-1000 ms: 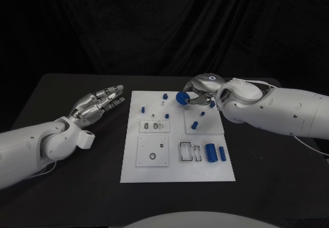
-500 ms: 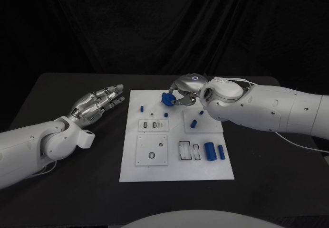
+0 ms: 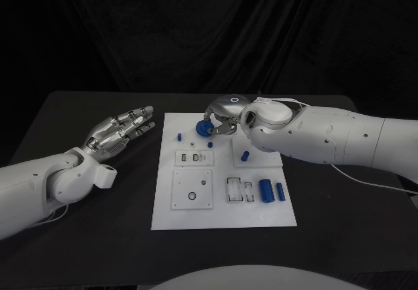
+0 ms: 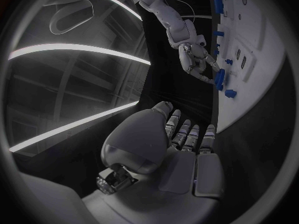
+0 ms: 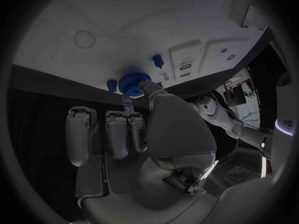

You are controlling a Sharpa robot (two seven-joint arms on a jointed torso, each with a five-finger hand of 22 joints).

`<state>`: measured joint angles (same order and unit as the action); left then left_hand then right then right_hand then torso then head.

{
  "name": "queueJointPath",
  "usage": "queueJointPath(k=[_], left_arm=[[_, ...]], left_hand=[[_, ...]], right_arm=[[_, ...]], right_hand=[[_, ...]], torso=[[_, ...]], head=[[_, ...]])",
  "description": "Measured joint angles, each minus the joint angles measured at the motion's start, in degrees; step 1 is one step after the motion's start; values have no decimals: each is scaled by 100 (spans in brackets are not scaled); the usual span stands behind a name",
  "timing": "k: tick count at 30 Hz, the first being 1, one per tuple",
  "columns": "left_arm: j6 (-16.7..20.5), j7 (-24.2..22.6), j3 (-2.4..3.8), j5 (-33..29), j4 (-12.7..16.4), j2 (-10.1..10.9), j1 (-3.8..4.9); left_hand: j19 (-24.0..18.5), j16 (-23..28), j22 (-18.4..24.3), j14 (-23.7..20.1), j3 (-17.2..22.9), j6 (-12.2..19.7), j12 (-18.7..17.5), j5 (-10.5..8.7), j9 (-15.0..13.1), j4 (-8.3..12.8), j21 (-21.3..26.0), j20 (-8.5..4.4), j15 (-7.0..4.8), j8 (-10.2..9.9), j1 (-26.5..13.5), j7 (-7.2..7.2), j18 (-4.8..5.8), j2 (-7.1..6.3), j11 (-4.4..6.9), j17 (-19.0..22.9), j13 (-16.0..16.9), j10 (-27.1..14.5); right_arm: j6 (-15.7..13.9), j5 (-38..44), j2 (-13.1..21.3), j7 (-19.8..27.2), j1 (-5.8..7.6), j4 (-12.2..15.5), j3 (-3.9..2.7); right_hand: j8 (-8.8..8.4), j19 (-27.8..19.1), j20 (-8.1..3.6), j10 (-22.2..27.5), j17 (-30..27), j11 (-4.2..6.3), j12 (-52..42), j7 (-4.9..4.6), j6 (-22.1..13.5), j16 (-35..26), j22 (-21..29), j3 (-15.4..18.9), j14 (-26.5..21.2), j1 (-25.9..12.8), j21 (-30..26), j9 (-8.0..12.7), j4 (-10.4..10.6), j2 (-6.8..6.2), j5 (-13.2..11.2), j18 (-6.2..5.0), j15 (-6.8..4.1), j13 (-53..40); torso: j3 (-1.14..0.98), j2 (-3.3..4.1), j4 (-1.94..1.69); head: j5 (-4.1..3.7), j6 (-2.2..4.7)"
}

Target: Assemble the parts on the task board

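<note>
White plastic, the task board (image 3: 225, 219) fills the middle of the head view and looks rigid. On its lower right lie two blue cylinders (image 3: 266, 193), side by side; they seem light, hard, smooth and apt to roll, so a grip across the middle suits them. One blue gear (image 3: 205, 127) sits above the board's upper centre, pinched in the right hand (image 3: 225, 118); its toothed rim should give good purchase. Several small blue pegs (image 3: 181, 137) stand nearby, too small to count. The left hand (image 3: 118, 131), at left, is spread and holds nothing.
</note>
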<state>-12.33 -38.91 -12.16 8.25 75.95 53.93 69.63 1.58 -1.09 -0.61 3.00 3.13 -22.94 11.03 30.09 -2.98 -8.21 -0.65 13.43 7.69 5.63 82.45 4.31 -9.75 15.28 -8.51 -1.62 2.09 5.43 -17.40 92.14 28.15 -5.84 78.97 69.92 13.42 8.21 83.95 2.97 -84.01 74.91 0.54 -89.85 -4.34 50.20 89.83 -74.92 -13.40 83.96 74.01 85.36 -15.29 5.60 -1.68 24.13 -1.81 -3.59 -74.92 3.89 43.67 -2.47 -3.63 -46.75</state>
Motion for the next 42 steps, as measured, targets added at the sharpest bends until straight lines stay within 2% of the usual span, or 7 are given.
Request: queueJointPath(k=[1,2,3,6,10,14,42], left_arm=[[1,0,0,0,6,3,0],[1,0,-1,0,8,3,0],[2,0,-1,0,14,3,0],[6,0,0,0,17,2,0],[8,0,-1,0,16,-13,0],[8,0,0,0,12,-39,0],[0,0,0,0,-56,-70,-1]], left_hand=[[0,0,0,0,0,0,0,0,0,0,0,0,0,0,0,0,1,0,0,0,0,0],[0,0,0,0,0,0,0,0,0,0,0,0,0,0,0,0,0,0,0,0,0,0],[0,0,0,0,0,0,0,0,0,0,0,0,0,0,0,0,0,0,0,0,0,0],[0,0,0,0,0,0,0,0,0,0,0,0,0,0,0,0,0,0,0,0,0,0],[0,0,0,0,39,0,0,0,0,7,0,0,0,0,-23,0,0,-24,0,0,0,0],[0,0,1,0,39,0,0,0,0,7,0,0,0,0,-23,0,0,-24,0,1,0,0],[-1,0,2,20,55,0,0,0,0,23,0,-1,20,0,-23,0,0,-23,0,-6,0,0]], right_arm=[[15,0,-10,-4,0,-18,-2],[18,0,-12,-5,0,-22,-2],[30,0,-22,-10,0,-38,-4],[53,-1,-52,-30,-3,-66,-9],[78,-1,-81,-54,-18,-80,-10],[92,-1,-86,-82,-25,-86,-7],[175,0,32,-168,-72,35,8]], right_hand=[[-61,0,0,-4,0,-5,0,-1,-63,0,0,-25,0,0,-32,-10,10,0,-49,0,0,0],[-130,0,0,-3,0,-5,0,-10,-130,0,0,-35,0,0,-68,-387,10,0,-72,0,0,0],[-172,0,0,-3,0,-5,0,-17,-169,0,0,-48,0,0,-104,-611,-2,0,-77,1,0,0],[-336,1,1,-3,0,-5,0,-42,-355,0,0,-118,21,-49,-259,-821,-6,-10,-109,0,21,0],[-447,-1,42,-3,0,-5,0,-42,-604,0,1,-172,21,-73,-359,-676,-35,-15,-138,0,21,0],[-447,-22,63,-2,0,-4,0,-43,-878,0,1,-235,20,-34,-423,-514,-94,-53,-152,0,21,0],[-446,-83,42,-2,0,-4,0,-15,-988,0,-3,-354,20,10,-561,-363,-183,-96,-106,0,21,0]], torso=[[0,0,0],[-1,0,-1],[-1,0,-3],[-3,2,-7],[-6,3,7],[-7,0,7],[-9,-1,18]], head=[[-1,-1],[-8,-1],[-10,-1],[-25,-1],[-10,4],[-10,2],[37,-59]])
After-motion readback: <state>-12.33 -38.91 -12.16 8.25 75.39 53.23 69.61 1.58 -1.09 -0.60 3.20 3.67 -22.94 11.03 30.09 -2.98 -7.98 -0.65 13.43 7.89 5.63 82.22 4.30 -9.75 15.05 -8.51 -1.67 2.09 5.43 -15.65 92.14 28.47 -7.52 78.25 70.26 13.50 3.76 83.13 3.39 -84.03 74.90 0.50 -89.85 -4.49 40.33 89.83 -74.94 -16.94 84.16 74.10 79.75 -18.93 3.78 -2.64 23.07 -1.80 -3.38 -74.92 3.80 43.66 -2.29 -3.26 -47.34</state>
